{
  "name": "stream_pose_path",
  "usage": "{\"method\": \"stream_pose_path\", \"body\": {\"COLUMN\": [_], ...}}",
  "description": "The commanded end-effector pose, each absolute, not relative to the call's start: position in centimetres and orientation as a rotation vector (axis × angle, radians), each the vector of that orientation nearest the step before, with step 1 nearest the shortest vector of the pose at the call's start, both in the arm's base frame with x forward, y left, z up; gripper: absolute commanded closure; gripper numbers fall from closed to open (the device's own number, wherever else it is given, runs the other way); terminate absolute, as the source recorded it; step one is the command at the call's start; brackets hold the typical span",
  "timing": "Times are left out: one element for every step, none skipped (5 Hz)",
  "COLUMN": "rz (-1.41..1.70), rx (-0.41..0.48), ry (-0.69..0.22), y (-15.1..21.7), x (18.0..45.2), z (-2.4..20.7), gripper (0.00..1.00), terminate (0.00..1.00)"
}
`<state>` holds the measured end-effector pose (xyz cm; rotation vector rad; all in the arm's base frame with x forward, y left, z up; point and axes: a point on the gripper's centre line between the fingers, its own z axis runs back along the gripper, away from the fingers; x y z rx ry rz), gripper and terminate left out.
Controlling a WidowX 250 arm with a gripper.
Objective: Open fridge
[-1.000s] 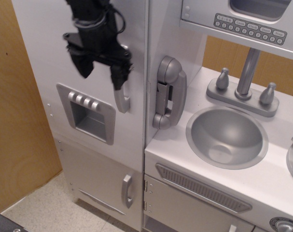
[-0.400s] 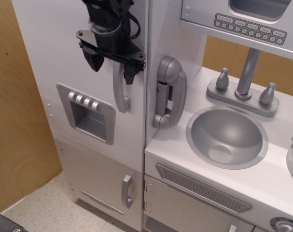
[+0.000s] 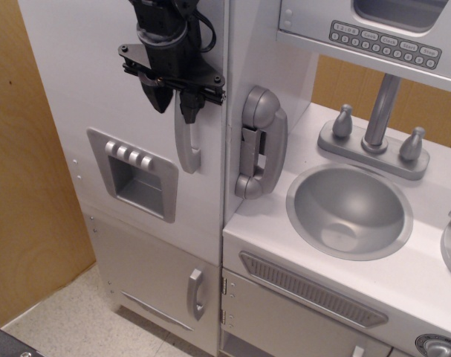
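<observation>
The fridge door (image 3: 99, 82) is tall, silver-grey and stands closed at the left. Its long curved vertical handle (image 3: 186, 145) runs down the door's right edge, and the recessed four-button dispenser panel (image 3: 136, 175) sits left of it. My black gripper (image 3: 174, 104) comes down from the top and its two fingers have closed in around the upper part of the handle. The left finger (image 3: 158, 95) is on the handle's left side and the right finger (image 3: 189, 108) is on its right. The handle's top end is hidden behind the gripper.
A smaller plain door (image 3: 151, 275) with a short handle (image 3: 196, 294) is below the fridge door. A toy phone (image 3: 258, 141) hangs just right of the handle. Further right are a sink (image 3: 349, 210), a faucet (image 3: 379, 111) and a vented cabinet door (image 3: 307, 297). A wooden panel (image 3: 24, 186) borders the left.
The gripper moved right and up to the top of the handle, then its fingers narrowed from wide open to closed around it. The fridge door has not moved.
</observation>
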<state>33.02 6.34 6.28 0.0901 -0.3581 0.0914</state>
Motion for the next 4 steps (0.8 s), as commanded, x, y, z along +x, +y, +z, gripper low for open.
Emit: {"method": "stream_pose_path", "body": {"rz": [0.030, 0.012, 0.003, -0.069], "rx": [0.123, 0.160, 0.201, 0.183], "ry": [-0.431, -0.452, -0.392, -0.301], "y": [9.6, 11.1, 12.2, 11.7], "x": [29.5, 26.8, 25.2, 23.4], "z": [8.6, 8.9, 8.7, 7.8], "gripper": [1.00, 1.00, 0.00, 0.00], "terminate": [0.00, 0.00, 0.00, 0.00]}}
